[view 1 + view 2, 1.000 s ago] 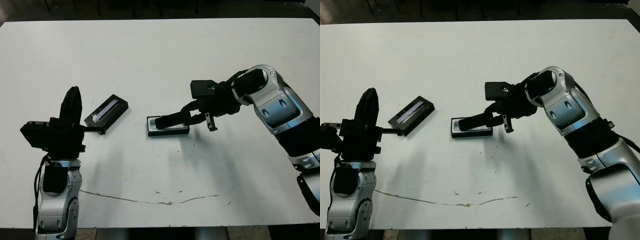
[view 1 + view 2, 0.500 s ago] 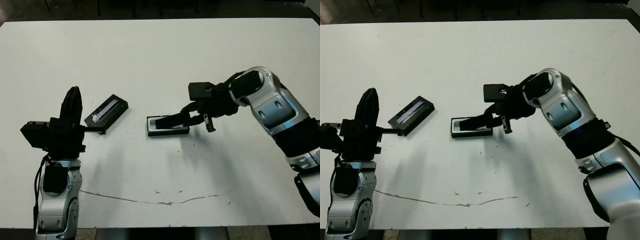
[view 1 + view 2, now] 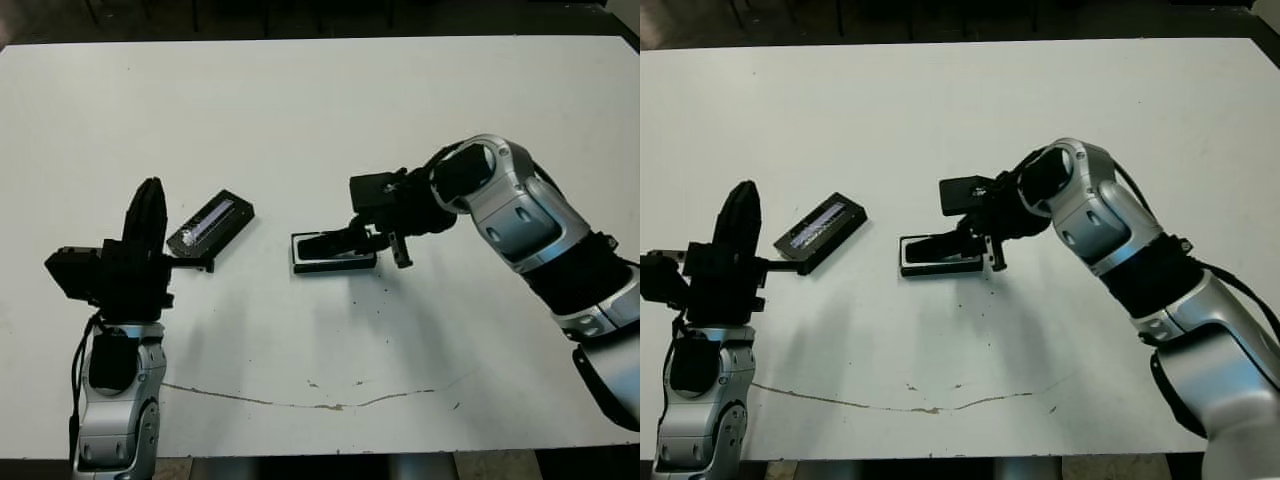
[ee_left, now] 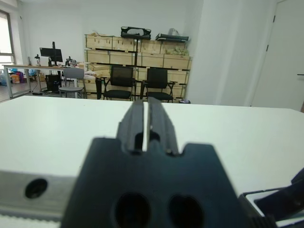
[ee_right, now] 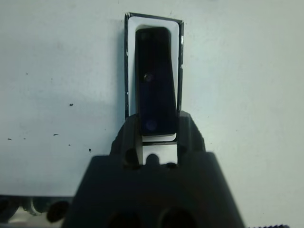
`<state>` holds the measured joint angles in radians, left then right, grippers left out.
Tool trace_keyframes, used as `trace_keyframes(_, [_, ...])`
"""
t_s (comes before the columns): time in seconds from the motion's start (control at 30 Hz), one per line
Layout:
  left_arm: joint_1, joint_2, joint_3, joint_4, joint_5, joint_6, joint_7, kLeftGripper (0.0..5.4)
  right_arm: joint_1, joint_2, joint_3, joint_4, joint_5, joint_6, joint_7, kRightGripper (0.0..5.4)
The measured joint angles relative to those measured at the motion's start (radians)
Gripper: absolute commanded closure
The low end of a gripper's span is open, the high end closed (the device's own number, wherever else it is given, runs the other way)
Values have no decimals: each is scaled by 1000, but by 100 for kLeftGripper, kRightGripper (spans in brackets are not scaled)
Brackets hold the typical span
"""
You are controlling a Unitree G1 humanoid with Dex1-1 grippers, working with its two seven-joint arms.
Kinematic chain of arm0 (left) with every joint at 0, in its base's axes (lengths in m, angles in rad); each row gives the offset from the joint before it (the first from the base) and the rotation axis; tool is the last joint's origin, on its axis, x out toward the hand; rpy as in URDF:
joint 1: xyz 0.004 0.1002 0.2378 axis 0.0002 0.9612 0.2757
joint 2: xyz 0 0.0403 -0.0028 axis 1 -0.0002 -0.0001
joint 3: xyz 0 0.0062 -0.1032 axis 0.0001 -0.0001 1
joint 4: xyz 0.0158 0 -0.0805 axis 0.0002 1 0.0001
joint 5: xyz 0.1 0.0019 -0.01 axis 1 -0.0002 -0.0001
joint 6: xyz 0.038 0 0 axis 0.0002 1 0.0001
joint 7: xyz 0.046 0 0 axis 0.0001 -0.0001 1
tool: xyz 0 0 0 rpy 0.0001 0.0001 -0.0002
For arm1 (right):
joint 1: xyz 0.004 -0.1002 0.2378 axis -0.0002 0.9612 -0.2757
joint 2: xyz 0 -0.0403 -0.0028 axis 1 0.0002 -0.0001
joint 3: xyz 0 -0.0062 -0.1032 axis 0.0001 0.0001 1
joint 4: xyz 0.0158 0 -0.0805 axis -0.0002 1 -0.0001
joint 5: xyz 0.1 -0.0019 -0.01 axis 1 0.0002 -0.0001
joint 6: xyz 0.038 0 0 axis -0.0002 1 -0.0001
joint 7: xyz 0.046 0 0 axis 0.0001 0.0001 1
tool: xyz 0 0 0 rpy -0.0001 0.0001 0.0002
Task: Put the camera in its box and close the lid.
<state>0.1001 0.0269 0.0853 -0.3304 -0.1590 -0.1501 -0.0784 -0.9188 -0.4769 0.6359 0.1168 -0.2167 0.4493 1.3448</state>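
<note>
White surface (image 3: 320, 110); box (image 3: 334, 264) mid-surface, camera (image 5: 156, 90) lay inside it. Right end effector (image 5: 159, 124) narrowly gripped camera's near end: release only once seated flat. Left end effector (image 4: 146, 124) pinched closed, empty. Lid (image 3: 210, 223) apart, beside it

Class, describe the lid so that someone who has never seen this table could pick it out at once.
On the white table, look at the robot's left half, just beyond the raised left claw. There lies the flat black rectangular lid, set askew. Unlike the white-lined black box nearby, it bears a long silvery stripe.
</note>
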Motion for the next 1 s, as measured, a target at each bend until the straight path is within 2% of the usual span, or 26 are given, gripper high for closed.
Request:
trace_keyframes(0.23, [3, -2, 0, 0, 0, 0, 4, 540, -7, 1, 8, 19, -3, -20, 2, 492])
trace_keyframes(0.37, [3, -2, 0, 0, 1, -1, 7, 540, -8, -5, -11, 39, 12, -81, 19, 422])
trace_keyframes(0.57, [3, -2, -1, 3, 2, -8, 7, 540, -13, -3, -85, 66, 94, -127, 58, 313])
trace_keyframes(0.8, [2, -3, -3, 3, 2, -8, 8, 540, -27, -31, -174, 43, 137, -98, 54, 191])
trace_keyframes(1.0, [0, -4, -3, 3, 2, -8, 10, 540, -29, -45, -232, 20, 167, -152, 40, 87])
